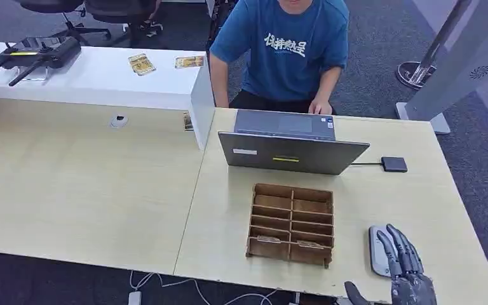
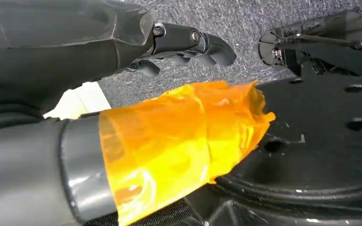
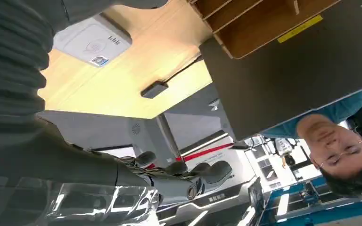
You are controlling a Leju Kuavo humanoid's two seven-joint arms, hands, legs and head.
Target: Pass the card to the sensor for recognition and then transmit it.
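Wooden divider box (image 1: 291, 223) holds, seemingly, cards (image 1: 267, 239) in its nearest slots.

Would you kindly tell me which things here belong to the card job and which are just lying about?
Job:
wooden card organizer with cards in its front slots
sensor pad
right robot hand above the pad

Lying about:
laptop
small black box on a cable
drone
snack packets
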